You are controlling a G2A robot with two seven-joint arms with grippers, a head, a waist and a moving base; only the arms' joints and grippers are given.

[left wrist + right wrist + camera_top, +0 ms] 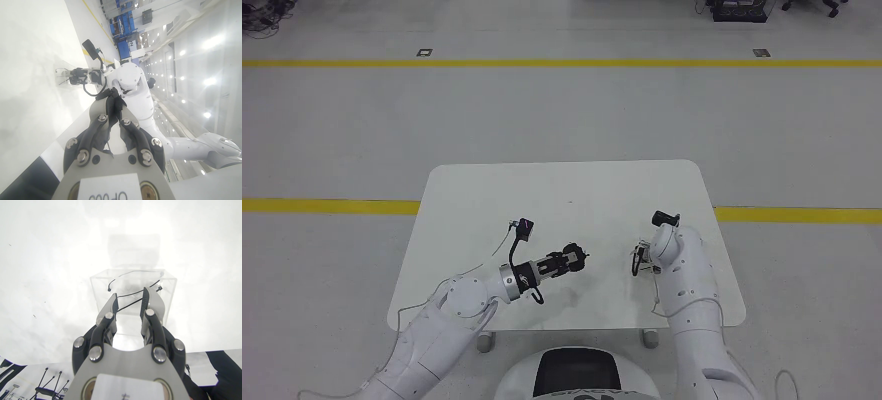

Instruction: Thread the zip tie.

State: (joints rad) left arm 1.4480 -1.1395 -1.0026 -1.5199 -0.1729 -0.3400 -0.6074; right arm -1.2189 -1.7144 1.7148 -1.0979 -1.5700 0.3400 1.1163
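Overhead, both arms hang above the white table (562, 190), with the left gripper pointing toward the right gripper and the right gripper (638, 260) pointing down, a gap between them. From the left wrist, the left fingers are pressed together, pinching a thin black zip tie (109, 148). From the right wrist, the right fingers stand spread by a clear box (168, 298) that holds loose zip ties (130, 294).

White rounded rectangular table (562, 190). On it: colourless clear acrylic box (102, 283) holding thin black plastic zip ties (128, 294). Above it: silver-grey metal right gripper (129, 298), black ribbed pads (143, 302). Around it: pale grey floor (562, 110), yellow stripes (542, 63).
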